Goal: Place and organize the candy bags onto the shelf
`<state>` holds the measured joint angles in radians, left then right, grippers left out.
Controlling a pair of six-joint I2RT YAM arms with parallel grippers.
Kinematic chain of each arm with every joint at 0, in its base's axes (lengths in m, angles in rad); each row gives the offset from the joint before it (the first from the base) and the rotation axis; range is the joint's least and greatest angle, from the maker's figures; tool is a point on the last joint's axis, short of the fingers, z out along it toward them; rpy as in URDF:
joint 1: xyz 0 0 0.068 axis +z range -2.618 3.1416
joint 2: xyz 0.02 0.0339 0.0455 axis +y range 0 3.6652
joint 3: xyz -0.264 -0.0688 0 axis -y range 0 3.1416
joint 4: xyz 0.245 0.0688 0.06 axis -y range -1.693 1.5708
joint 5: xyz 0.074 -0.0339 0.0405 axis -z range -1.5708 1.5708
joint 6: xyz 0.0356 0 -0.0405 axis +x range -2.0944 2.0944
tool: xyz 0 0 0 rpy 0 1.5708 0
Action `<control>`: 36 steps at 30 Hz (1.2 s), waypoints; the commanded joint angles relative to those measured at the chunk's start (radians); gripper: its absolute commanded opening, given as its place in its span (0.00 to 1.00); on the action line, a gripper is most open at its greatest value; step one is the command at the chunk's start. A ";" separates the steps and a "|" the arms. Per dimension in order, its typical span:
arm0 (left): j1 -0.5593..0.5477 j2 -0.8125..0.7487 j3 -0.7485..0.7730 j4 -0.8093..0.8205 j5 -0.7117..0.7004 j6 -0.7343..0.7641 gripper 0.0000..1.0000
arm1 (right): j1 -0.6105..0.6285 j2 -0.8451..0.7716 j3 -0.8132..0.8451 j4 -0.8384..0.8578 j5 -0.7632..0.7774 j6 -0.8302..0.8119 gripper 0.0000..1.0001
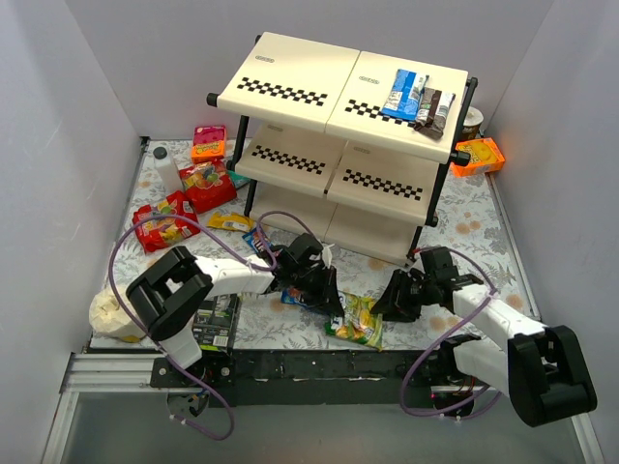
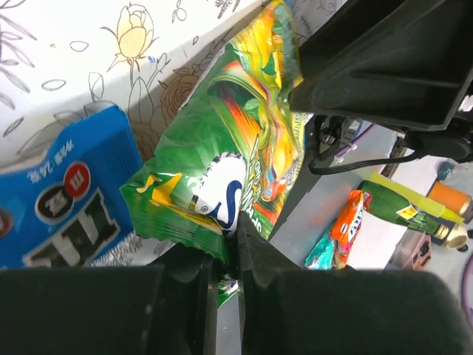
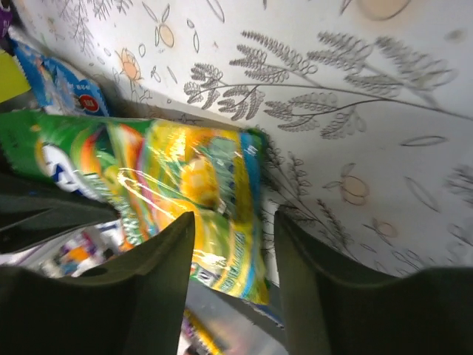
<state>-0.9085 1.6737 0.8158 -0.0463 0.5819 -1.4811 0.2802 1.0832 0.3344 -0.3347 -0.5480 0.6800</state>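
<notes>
Green-yellow bag (image 2: 222,148), left claw (image 2: 235,248) pinching its edge

Plain pale-grey walls close three sides: left wall (image 1: 58,145) down the left of the frame, back wall (image 1: 174,39) across the top, right wall (image 1: 571,106) down the right; the table (image 1: 493,246) fills the middle under a white cloth (image 3: 369,111) printed with grey leaves and orange blossoms; a metal rail (image 1: 106,371) lines the lower left; grey floor (image 1: 319,435) along the bottom; light even and soft.
</notes>
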 commanded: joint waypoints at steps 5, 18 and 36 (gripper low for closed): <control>0.110 -0.291 0.014 -0.119 -0.082 -0.077 0.00 | 0.001 -0.175 0.097 -0.194 0.255 0.033 0.66; 0.333 -0.572 0.362 -0.424 -0.263 -0.044 0.00 | -0.001 -0.135 0.112 -0.179 0.276 0.035 0.64; 0.364 -0.577 0.347 -0.109 -0.733 -0.243 0.00 | -0.003 -0.062 0.130 -0.118 0.241 0.032 0.61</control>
<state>-0.5606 1.0771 1.1820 -0.3161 -0.0120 -1.6791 0.2817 0.9977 0.4198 -0.4896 -0.2882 0.7097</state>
